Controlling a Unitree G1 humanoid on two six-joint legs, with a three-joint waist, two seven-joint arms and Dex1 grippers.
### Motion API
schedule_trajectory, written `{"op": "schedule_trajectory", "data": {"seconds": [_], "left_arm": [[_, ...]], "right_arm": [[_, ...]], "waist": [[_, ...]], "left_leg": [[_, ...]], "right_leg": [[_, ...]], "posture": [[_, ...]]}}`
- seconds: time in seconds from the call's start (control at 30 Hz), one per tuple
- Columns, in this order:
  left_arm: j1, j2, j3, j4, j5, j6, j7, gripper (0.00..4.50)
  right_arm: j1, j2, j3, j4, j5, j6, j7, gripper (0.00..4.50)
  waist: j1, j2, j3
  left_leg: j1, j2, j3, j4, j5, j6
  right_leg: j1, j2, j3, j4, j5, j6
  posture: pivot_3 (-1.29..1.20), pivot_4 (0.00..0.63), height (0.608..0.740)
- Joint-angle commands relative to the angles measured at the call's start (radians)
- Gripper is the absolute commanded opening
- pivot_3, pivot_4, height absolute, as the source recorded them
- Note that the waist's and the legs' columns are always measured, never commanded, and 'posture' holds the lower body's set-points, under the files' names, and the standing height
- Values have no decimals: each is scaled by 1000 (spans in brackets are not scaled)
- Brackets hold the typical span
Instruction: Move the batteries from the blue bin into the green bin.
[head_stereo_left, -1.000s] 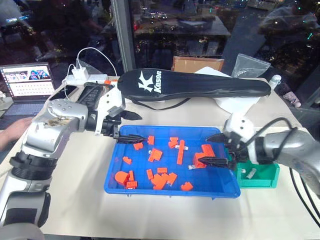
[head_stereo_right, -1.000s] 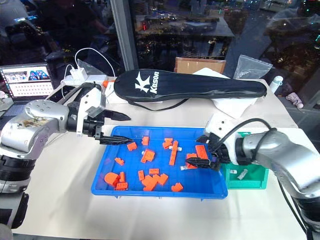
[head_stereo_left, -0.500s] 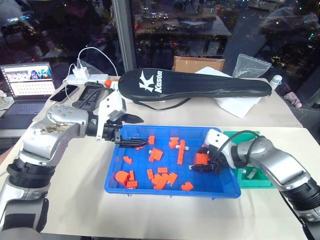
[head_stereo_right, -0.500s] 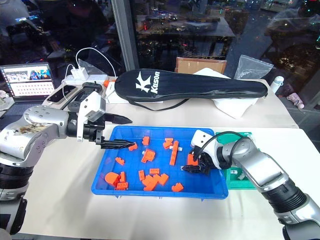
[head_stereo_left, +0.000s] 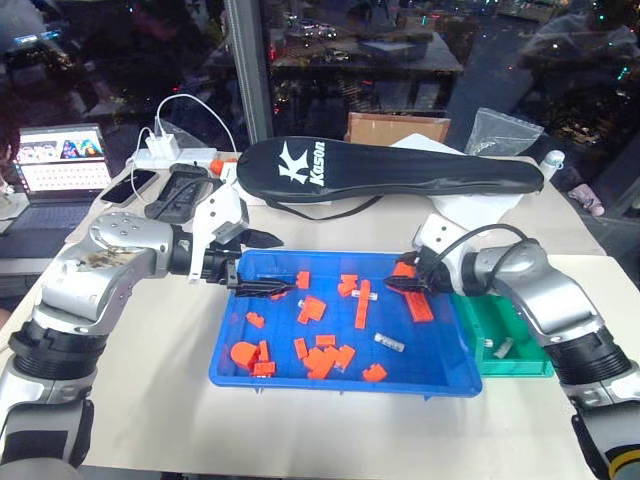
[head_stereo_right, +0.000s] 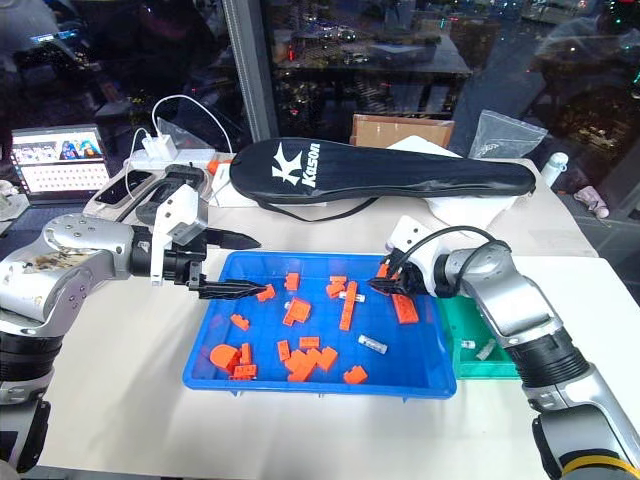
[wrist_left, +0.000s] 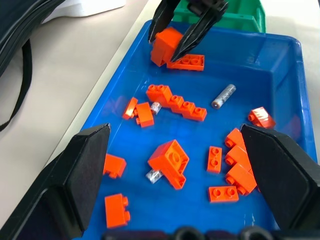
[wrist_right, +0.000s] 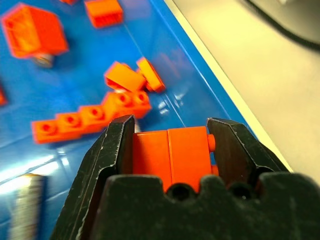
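I see a battery (head_stereo_left: 387, 341) lying loose on the blue bin's (head_stereo_left: 345, 379) floor among orange bricks (head_stereo_left: 322, 358), and two more in the green bin (head_stereo_left: 520, 368) beside it. My right gripper (head_stereo_left: 401, 285) is clamped on an orange brick (wrist_right: 172, 156) over the blue bin's far right corner. My left gripper (head_stereo_left: 262, 263) hangs spread wide over the far left corner, holding nothing.

Ahead of me at twelve o'clock a black racket cover (head_stereo_left: 400, 170) lies across the pale surface (head_stereo_left: 160, 400). A laptop (head_stereo_left: 62, 165) sits at ten o'clock, a white charger (head_stereo_left: 160, 150) nearby, a cardboard box (head_stereo_left: 395, 127) behind.
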Motion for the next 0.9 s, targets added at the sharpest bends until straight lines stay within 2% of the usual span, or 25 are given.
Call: {"op": "schedule_trajectory", "data": {"seconds": [0.03, 0.2, 0.33, 0.43, 0.53, 0.73, 0.9], "left_arm": [[-10, 12, 30, -25, -9, -7, 3, 4500], [-17, 7, 23, -17, -6, -13, -1, 4500], [-27, -2, 12, -6, 0, -23, -6, 4500], [-41, -12, 0, 4, 5, -30, -11, 4500], [-46, -12, -4, 8, 8, -33, -16, 4500], [-46, -5, -7, 8, 10, -35, -17, 4500], [-41, 0, -4, 0, 17, -42, -12, 4500]], "right_arm": [[-21, -45, -80, -103, 19, 16, 35, 4483], [15, -136, -132, -353, 175, 162, 175, 4483], [49, -163, -106, -453, 230, 248, 211, 4483], [88, -161, 35, -474, 140, 273, 174, 4483], [103, -118, 105, -472, 104, 320, 116, 4483], [92, -97, 163, -460, 25, 391, 31, 4483], [114, -90, 163, -476, 29, 427, 15, 4483]], "waist": [[0, 0, 0], [0, 2, 1], [-1, 2, 1], [-1, 2, 1], [-2, 1, 1], [-1, 2, 1], [0, 2, 1]], "left_leg": [[0, 0, 0, 0, 0, 0], [0, 0, 0, 0, 0, 0], [1, 0, 0, 0, 0, 0], [1, 0, 0, 2, 0, 0], [0, 0, 0, 3, 0, 0], [0, 0, 0, 3, 0, 0], [0, 0, 0, 3, 0, 0]], "right_leg": [[0, 0, 0, 0, 0, 0], [0, 0, 0, 0, 0, 1], [1, 0, 0, 0, -2, 3], [1, 0, 0, 0, -2, 3], [0, 0, 0, 1, -2, 3], [0, 0, 0, 1, -2, 3], [0, 0, 0, 1, -2, 3]], "posture": [[0, 150, 737], [0, 150, 737], [0, 150, 737], [0, 150, 737], [0, 150, 737], [0, 150, 737], [0, 150, 737]]}}
